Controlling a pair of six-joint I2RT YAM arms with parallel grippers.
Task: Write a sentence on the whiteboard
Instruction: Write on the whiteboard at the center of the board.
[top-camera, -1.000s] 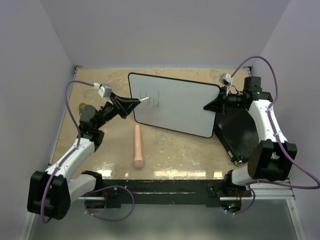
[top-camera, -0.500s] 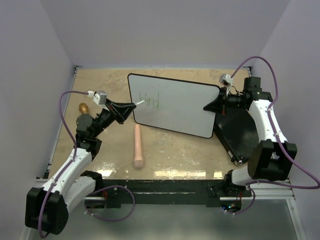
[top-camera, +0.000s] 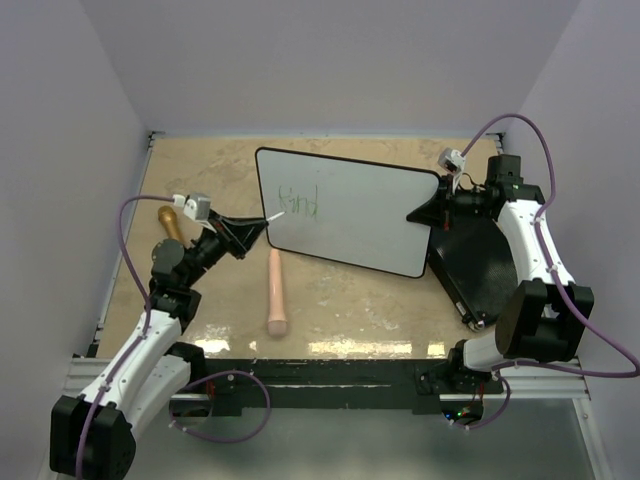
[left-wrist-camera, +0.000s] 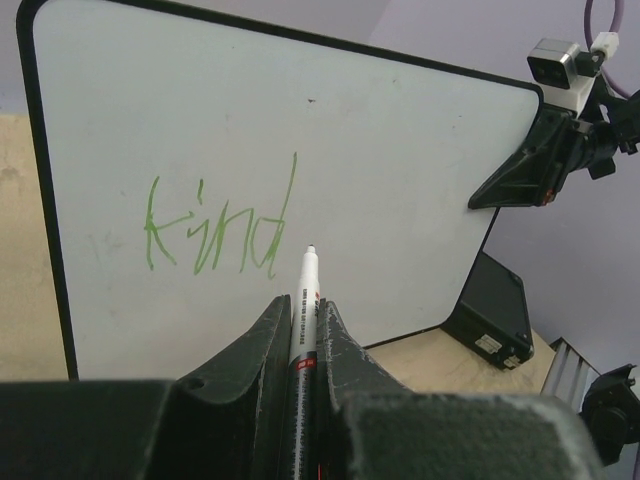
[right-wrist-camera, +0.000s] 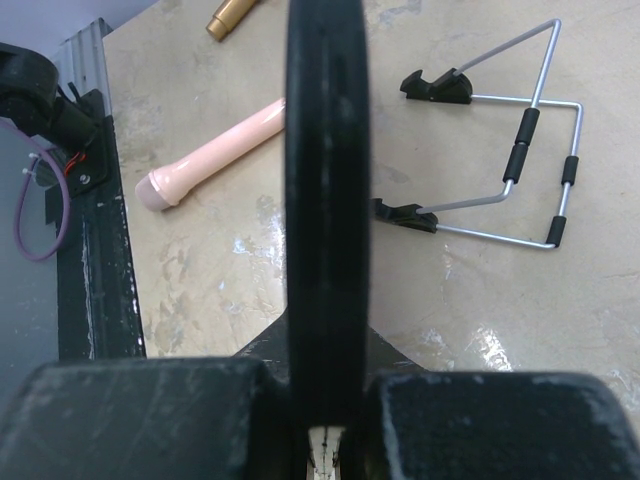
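Whiteboard (top-camera: 350, 215) as landmark: large glossy white rectangular board with a thin black rim and rounded corners, raised at a tilt over the middle-rear of the mottled tan worktop (top-camera: 200, 180).

Well left of the whiteboard, a short gold metallic cylinder (top-camera: 168, 222) lying on the worktop.

Just off the whiteboard's lower left corner, the left gripper (top-camera: 262, 222), jaws closed narrowly on a slim white marker pen with a black-and-red barrel (left-wrist-camera: 305, 300). Pen tip aimed at the whiteboard just right of the writing; contact with the surface not clear.

Below the whiteboard's left end, a pale pink smooth cylinder (top-camera: 275, 292) lying lengthwise, apart from the rim.

On the whiteboard's left part, the sentence (left-wrist-camera: 215, 235) so far: thin green handwriting reading "kind", one line only.

At the whiteboard's right edge, the right gripper (top-camera: 428, 212), jaws clamped on the black rim, seen edge-on in the right wrist view.

Beyond that rim in the right wrist view, a thin silver wire stand with black sleeves and feet (right-wrist-camera: 510, 170) on the worktop.

Right of the whiteboard, just beside its lower right corner, a flat black rectangular case (top-camera: 485, 265).
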